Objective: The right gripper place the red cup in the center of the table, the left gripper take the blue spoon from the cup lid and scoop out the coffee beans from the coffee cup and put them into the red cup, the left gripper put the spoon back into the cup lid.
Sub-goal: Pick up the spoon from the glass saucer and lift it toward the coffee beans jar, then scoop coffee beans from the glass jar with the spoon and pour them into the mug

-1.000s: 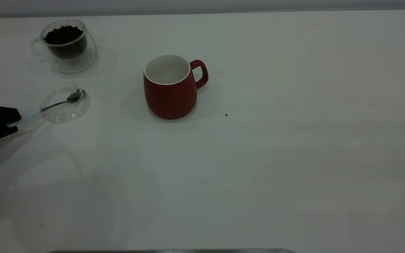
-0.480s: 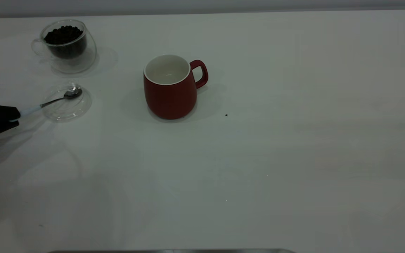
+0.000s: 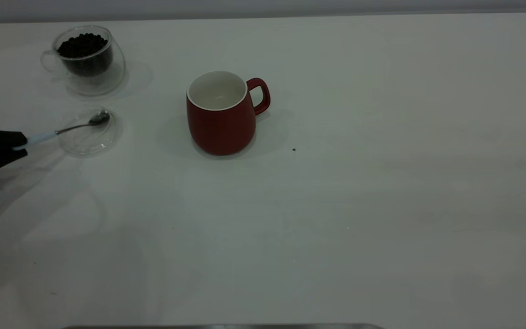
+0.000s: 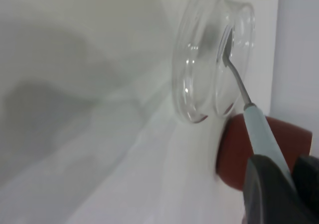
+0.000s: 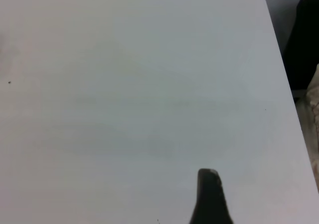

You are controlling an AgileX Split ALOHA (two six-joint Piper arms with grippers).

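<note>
Since the earlier frame, the blue spoon (image 3: 60,131) has been raised, its bowl now tilted up above the cup lid (image 3: 87,135). Its pale handle is clamped between the closed jaws of the left gripper (image 3: 16,147) by the table's (image 3: 359,205) left edge. Coffee beans (image 3: 82,45) fill the coffee cup (image 3: 87,59) near the far left corner. The red cup (image 3: 221,114) is set upright left of centre. Whether the right gripper (image 5: 209,199) is open or closed cannot be told.

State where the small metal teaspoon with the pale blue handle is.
In the exterior view, the teaspoon is far left, handle held by the left gripper, bowl over the clear glass lid.
</note>
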